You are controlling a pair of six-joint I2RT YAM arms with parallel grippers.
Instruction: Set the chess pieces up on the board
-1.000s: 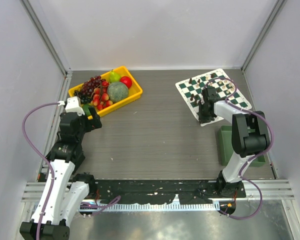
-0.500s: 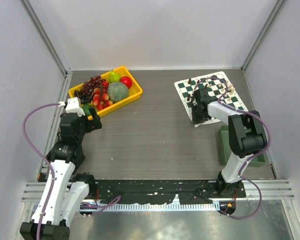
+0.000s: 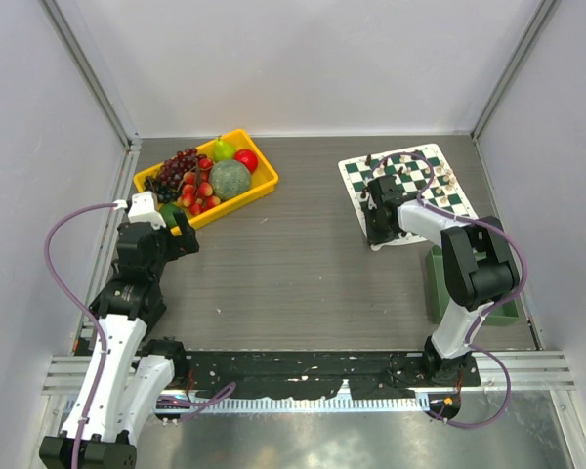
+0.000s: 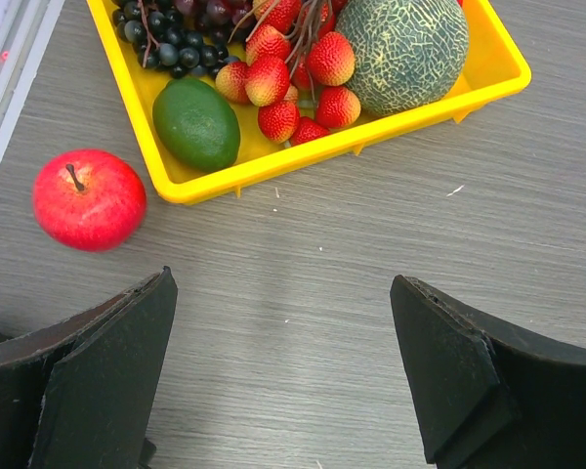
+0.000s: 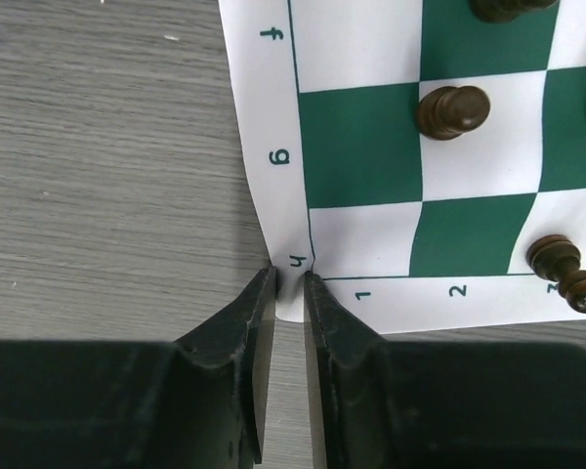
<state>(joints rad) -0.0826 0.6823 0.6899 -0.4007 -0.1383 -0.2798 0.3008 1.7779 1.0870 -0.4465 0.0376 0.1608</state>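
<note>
Right gripper point(image 5: 288, 281): jaws nearly closed astride a corner of the board point(image 5: 270, 117), likely to square it; pinching or loosed, cannot tell. Left gripper point(image 4: 283, 371): jaws spread, empty.

The left arm point(image 3: 127, 293) and the right arm point(image 3: 479, 269) are each built of rounded white links joined by black joint housings. A thin purple cable point(image 3: 63, 244) is looped loosely beside each. Matte black, wedge-shaped fingers point(image 4: 98, 381) are fitted at the wrists.
</note>
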